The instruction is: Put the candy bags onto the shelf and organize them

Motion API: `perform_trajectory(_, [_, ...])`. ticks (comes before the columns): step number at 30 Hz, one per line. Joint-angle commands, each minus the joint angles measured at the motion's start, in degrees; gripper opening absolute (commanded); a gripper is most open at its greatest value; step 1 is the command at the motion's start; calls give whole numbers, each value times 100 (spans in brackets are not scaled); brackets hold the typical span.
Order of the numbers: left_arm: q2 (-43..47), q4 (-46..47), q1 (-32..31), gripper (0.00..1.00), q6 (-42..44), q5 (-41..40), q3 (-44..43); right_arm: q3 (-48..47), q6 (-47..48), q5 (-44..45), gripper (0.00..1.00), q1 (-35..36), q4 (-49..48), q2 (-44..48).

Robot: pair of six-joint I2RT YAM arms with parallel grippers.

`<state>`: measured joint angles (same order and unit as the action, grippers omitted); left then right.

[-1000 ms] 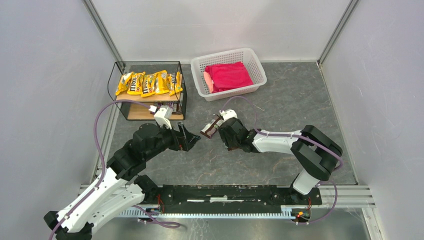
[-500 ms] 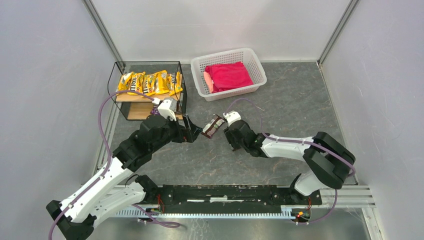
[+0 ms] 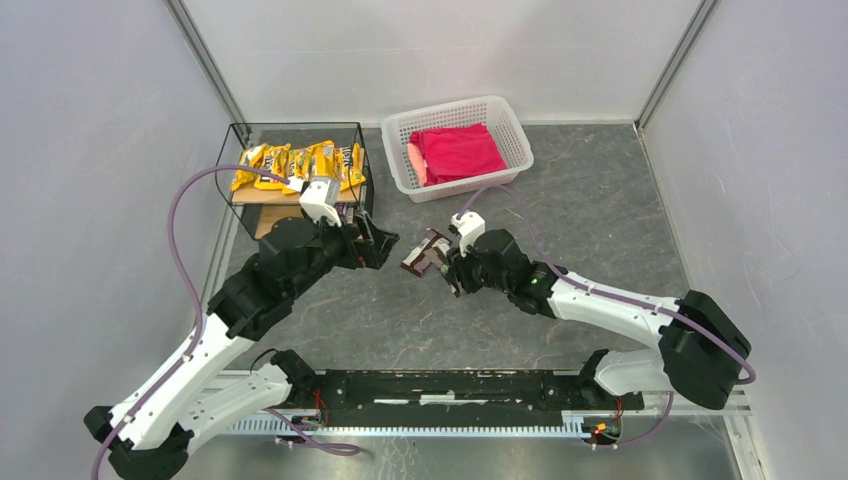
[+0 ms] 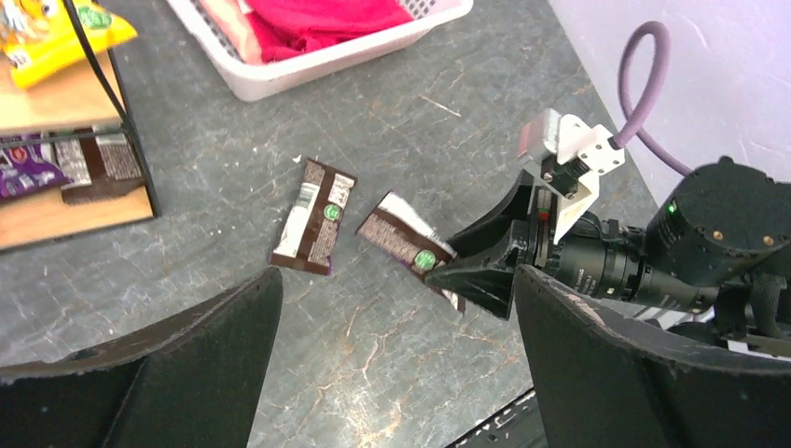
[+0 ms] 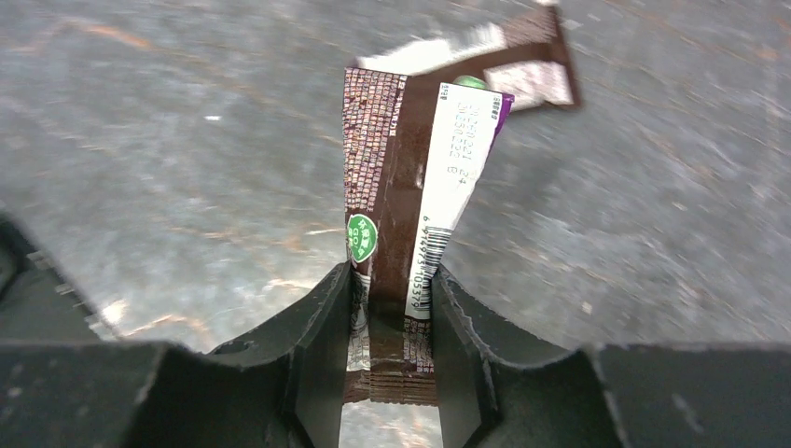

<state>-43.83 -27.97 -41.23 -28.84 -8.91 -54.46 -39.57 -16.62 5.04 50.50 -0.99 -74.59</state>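
left end effector (image 4: 396, 278): jaws spread wide with nothing between them; it hangs over the desk just off the shelf's near right corner, facing the other arm.
right end effector (image 5: 392, 280): jaws drawn narrow, pinching the near end of the held dark brown glossy candy packet (image 5: 401, 201) from both sides.
held packet, position: it stands out ahead of the fingers (image 5: 322, 327), white barcode strip and green round mark showing. Its free end points toward the left arm. Whether that end touches the desk cannot be told.
loose dark brown glossy candy packet (image 4: 314, 227): lies flat on the grey stone-patterned desk (image 3: 580, 220), just beyond the held one, between the two arms.
black wire-frame shelf with light wooden boards (image 3: 262, 196): stands at the far left of the desk.
upper board: a row of yellow glossy candy packets (image 3: 300, 166) lies side by side, overlapping.
lower board: purple and brown candy packets (image 4: 70, 166) lie near its right end.
white perforated plastic basket (image 3: 470, 184): sits right of the shelf, apart from it, holding a folded red cloth (image 3: 457, 152).
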Motion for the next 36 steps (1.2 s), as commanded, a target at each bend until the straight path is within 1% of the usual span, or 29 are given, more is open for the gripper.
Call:
perform_trajectory(1, [306,107,-8,100,1285,648,-476,-645,-95,-1844,39,-4,-186,259])
perform_trajectory(2, [394,131,-11,100,1590,1083,-539,-724,-158,-2284,39,-5,-263,277])
perform_trajectory(3, [458,93,-8,100,1882,1330,-639,-819,-211,-2657,38,-5,-332,279])
perform_trajectory(6, [611,-159,-8,100,2750,1858,-980,-955,-533,-3848,38,-5,-665,346])
perform_trajectory(8, [725,-227,-8,100,3393,2606,-985,-956,-835,-4402,38,-5,-946,429])
perform_trajectory(10, [835,-299,-8,100,3978,3514,-912,-965,-1098,-4736,38,-4,-1154,522])
perform_trajectory(13, [957,-199,-8,100,4335,4076,-787,-1045,-1337,-5180,38,-7,-1314,621])
perform_trajectory(16, [891,-249,-8,100,4539,4693,-848,-1156,-1380,-5733,36,-20,-1321,683])
perform_trajectory(20, [654,-646,-8,100,4868,5569,-1023,-1038,-1336,-6044,36,-109,-1355,1031])
perform_trajectory(23, [510,-985,-8,99,5177,5892,-1057,-1043,-1371,-6261,35,-209,-1367,1175])
perform_trajectory(26, [491,-1191,-8,97,5448,5928,-1040,-1053,-1508,-6375,35,-288,-1505,1252])
perform_trajectory(29, [561,-954,-8,94,5496,5669,-826,-1022,-1758,-6628,33,-304,-1880,1271])
perform_trajectory(30, [580,-886,-8,91,5528,5618,-769,-1005,-1847,-6667,33,-300,-1992,1293])
perform_trajectory(33, [640,-669,-8,88,5563,5479,-640,-1043,-1902,-6718,33,-306,-2056,1293])
perform_trajectory(34, [659,-602,-8,85,5564,5449,-592,-1051,-1927,-6748,33,-300,-2073,1280])
perform_trajectory(36, [659,-529,-8,76,5575,5451,-523,-1036,-1971,-6761,33,-310,-2129,1279])
